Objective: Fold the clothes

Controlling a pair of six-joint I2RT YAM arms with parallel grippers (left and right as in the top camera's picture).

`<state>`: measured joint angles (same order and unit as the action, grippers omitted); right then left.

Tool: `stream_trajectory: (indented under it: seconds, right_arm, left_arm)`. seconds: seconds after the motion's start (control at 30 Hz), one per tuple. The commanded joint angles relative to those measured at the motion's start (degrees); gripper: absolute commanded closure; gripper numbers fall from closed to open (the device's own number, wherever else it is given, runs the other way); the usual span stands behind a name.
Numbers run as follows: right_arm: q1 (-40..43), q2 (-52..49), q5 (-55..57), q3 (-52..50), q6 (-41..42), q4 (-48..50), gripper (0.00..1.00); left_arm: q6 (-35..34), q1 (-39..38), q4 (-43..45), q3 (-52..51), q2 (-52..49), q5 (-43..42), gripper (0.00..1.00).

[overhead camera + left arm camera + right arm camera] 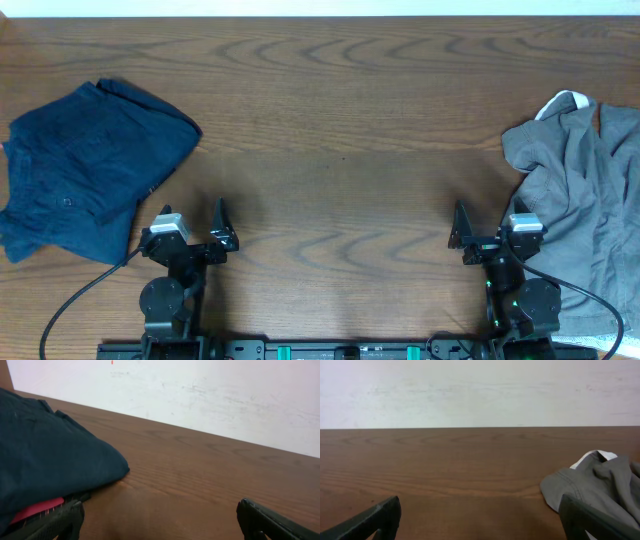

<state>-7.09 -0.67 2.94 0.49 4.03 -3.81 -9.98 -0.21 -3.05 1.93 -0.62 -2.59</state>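
Black fingers of the left gripper [222,228] and right gripper [460,232] stand spread wide at the near edge, each holding nothing. Just beyond the right one lie the olive-grey shorts [580,190], soft crumpled cotton, with a white waistband patch [565,100] at the far end. The navy garment [90,170] is bunched at the left. My judgement: pinch a hem, drag the shorts onto the bare wooden table [330,130] and flatten them first.
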Motion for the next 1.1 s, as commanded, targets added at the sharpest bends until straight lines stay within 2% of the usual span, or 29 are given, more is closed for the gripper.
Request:
stream_trajectory:
  seconds: [0.0, 0.97, 1.07]
  right_arm:
    - [1.1, 0.3, -0.4, -0.2, -0.4, -0.1, 0.01]
    - [1.1, 0.3, -0.4, -0.1, -0.2, -0.2, 0.01]
    - [1.1, 0.1, -0.2, 0.3, -0.2, -1.1, 0.01]
  left_arm:
    - [1.2, 0.3, -0.7, -1.7, 0.4, 0.5, 0.02]
    - [1.1, 0.3, -0.8, -1.7, -0.8, 0.2, 0.02]
    - [-1.3, 0.2, -1.0, -1.2, -1.9, -0.7, 0.02]
